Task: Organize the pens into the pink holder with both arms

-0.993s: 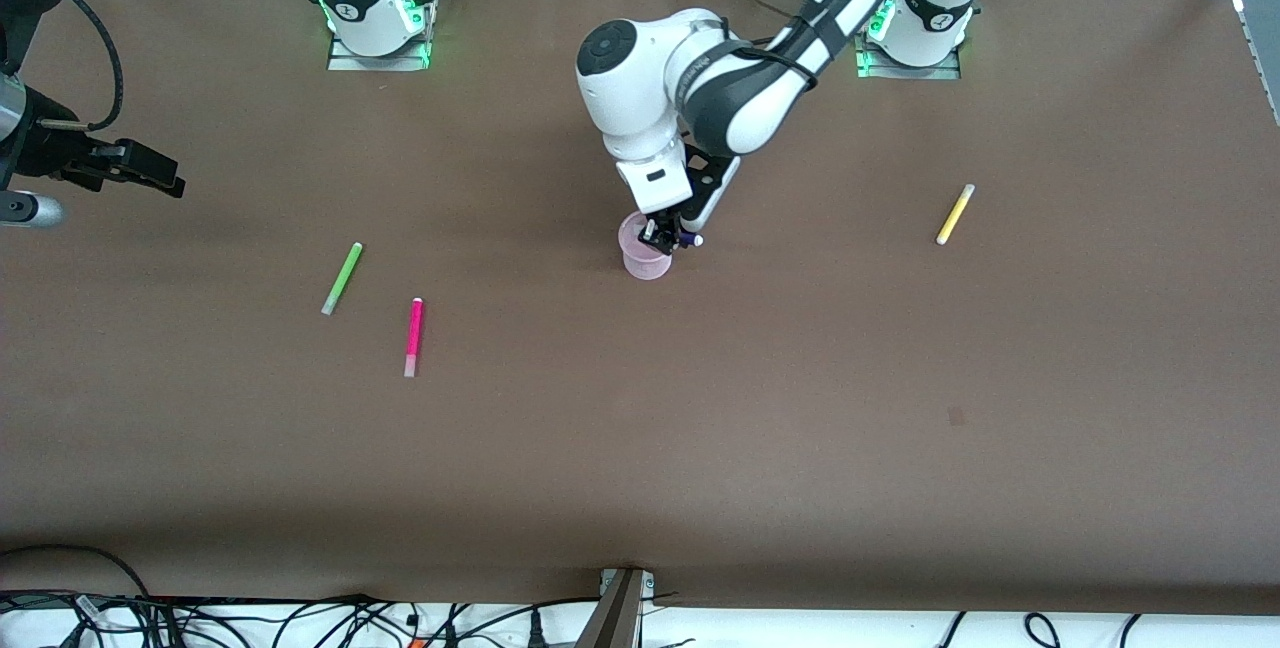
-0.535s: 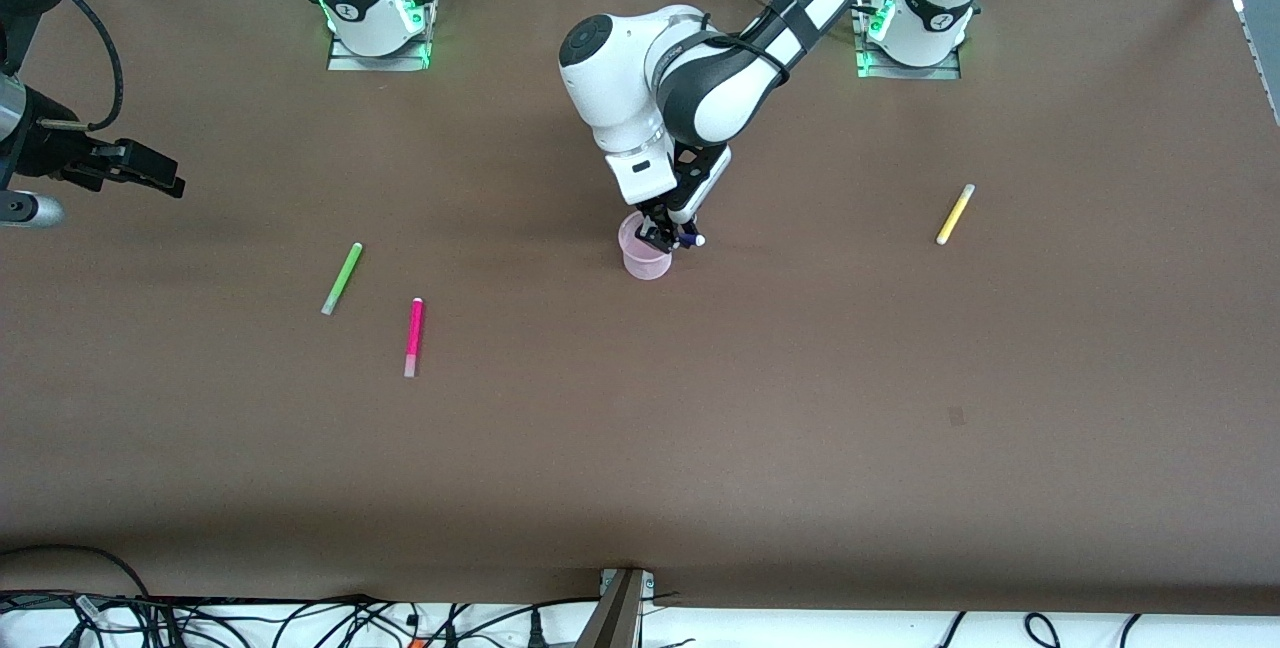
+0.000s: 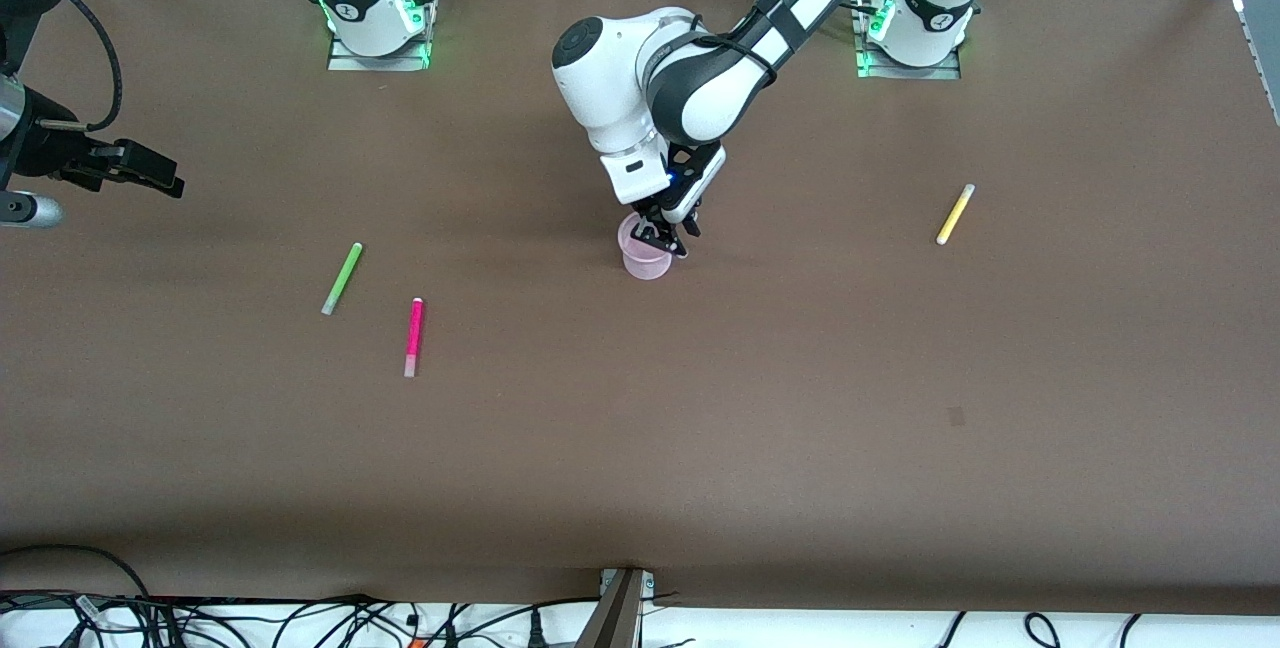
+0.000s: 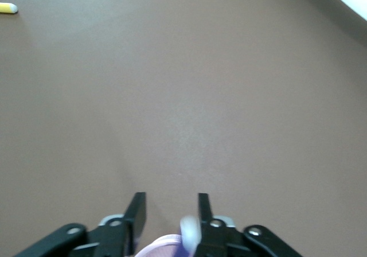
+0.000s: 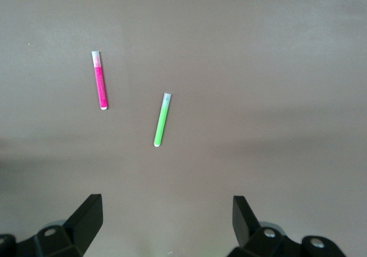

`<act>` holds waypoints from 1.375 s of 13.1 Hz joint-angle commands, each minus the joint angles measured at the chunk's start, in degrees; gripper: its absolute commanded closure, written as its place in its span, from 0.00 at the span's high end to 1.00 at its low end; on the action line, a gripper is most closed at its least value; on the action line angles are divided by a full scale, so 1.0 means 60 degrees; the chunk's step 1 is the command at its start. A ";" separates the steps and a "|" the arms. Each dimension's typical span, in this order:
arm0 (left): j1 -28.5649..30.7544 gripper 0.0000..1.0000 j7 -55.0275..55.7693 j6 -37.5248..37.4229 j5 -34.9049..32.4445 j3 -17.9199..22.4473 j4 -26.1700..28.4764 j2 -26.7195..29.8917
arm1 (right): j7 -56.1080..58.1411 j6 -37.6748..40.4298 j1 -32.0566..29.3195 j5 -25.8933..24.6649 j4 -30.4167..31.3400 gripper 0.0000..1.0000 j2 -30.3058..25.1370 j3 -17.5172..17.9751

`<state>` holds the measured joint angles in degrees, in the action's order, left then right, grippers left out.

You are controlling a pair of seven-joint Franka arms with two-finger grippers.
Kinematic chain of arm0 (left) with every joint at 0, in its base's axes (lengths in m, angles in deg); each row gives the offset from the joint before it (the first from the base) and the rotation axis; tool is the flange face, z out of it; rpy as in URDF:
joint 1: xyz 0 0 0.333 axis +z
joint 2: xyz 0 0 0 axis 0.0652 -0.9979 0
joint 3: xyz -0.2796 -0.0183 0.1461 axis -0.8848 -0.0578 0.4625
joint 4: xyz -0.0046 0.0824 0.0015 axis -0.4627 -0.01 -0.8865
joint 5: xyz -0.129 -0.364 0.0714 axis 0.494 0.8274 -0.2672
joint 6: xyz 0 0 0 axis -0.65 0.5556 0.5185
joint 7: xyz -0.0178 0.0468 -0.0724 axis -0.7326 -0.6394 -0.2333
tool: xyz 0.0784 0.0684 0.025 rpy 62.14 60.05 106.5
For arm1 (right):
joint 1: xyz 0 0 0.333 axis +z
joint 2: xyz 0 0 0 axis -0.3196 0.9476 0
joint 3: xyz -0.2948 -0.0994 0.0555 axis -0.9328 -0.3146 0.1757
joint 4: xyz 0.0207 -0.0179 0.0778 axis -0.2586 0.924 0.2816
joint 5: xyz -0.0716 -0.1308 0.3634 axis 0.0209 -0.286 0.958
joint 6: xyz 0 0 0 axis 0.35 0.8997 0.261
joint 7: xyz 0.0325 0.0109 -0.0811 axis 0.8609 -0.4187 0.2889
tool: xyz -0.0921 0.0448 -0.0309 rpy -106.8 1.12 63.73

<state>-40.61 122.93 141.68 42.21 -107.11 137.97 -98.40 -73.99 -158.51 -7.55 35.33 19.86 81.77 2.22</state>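
Note:
The pink holder [image 3: 645, 264] stands mid-table; its rim shows in the left wrist view [image 4: 163, 246]. My left gripper [image 3: 668, 236] hangs right over the holder with its jaws open [image 4: 170, 201]. A blurred pale pen cap [image 4: 189, 234] with a trace of purple sits loose beside one finger, above the rim. The green pen [image 3: 342, 278] and magenta pen [image 3: 413, 336] lie toward the right arm's end, and both show in the right wrist view [image 5: 162, 119] [image 5: 100, 80]. The yellow pen [image 3: 955, 214] lies toward the left arm's end. My right gripper [image 3: 165, 180] waits open [image 5: 166, 205], high above that end's edge.
The brown table top [image 3: 700, 428] is bare apart from the pens and holder. The arm bases [image 3: 375, 18] [image 3: 915, 23] stand along the far edge. A metal bracket [image 3: 620, 600] and cables sit at the near edge.
My left gripper has shifted slightly over the holder and opened. The purple pen that stuck out of its jaws no longer shows in the front view. The right arm has not moved.

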 commanded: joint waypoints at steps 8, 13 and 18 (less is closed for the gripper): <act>0.2214 1.00 -0.5222 -0.1106 0.2823 -0.0061 -0.1189 0.1623 | 0.0118 0.0060 -0.0046 0.0172 0.0063 1.00 -0.0036 -0.0032; 0.4529 1.00 -1.0408 -0.2483 0.5068 -0.0046 -0.1175 0.3162 | 0.0118 0.0060 -0.0046 0.0172 0.0063 1.00 -0.0036 -0.0032; 0.6742 1.00 -1.5638 -0.3509 0.5612 -0.0046 -0.1161 0.3604 | 0.0118 0.0060 -0.0046 0.0172 0.0063 1.00 -0.0036 -0.0032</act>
<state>-4.01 39.02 122.70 74.19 -106.68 129.88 -77.95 -73.99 -158.49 -7.56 35.33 19.94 81.84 2.08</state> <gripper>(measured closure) 0.000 0.000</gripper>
